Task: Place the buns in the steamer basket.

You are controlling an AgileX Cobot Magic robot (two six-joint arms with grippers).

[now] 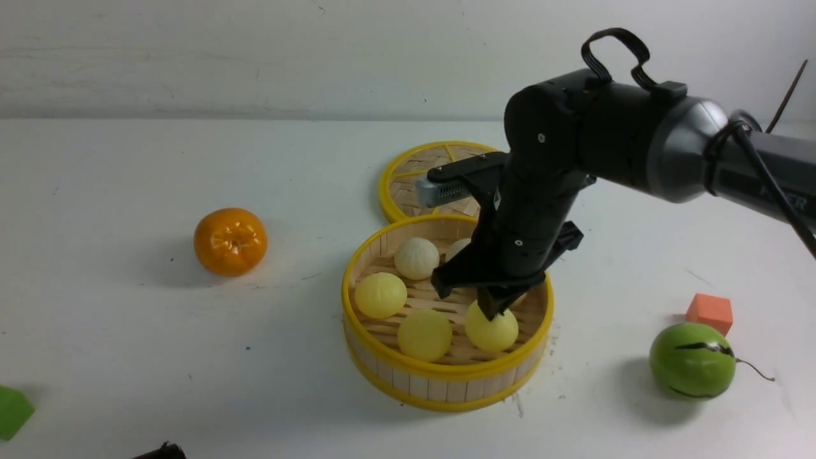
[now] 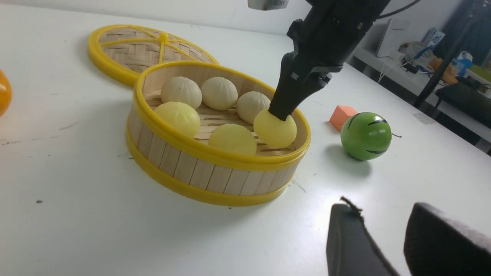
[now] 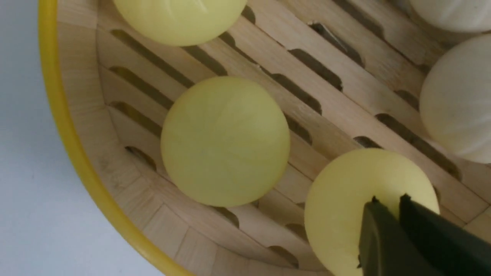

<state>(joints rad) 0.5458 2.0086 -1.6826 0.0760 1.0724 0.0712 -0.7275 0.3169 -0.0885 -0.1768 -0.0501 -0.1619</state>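
Nearby, lid (image 1: 408, 182) behind steamer basket (image 1: 446, 382); right claw (image 1: 494, 312) nearly together atop yellow bun (image 1: 491, 331); left claw (image 2: 383, 241) apart.

the right arm (image 1: 637, 134) reaches in from the right, its wrist bent steeply down. the right gripper (image 1: 492, 313) points downward with its dark fingers (image 3: 387, 237) nearly together, only a thin slit between them, tips touching the top of a pale yellow bun (image 1: 491, 327). the left gripper (image 2: 387, 237) is raised above the table and partly open, its two padded fingers (image 2: 349, 241) spread and holding nothing.
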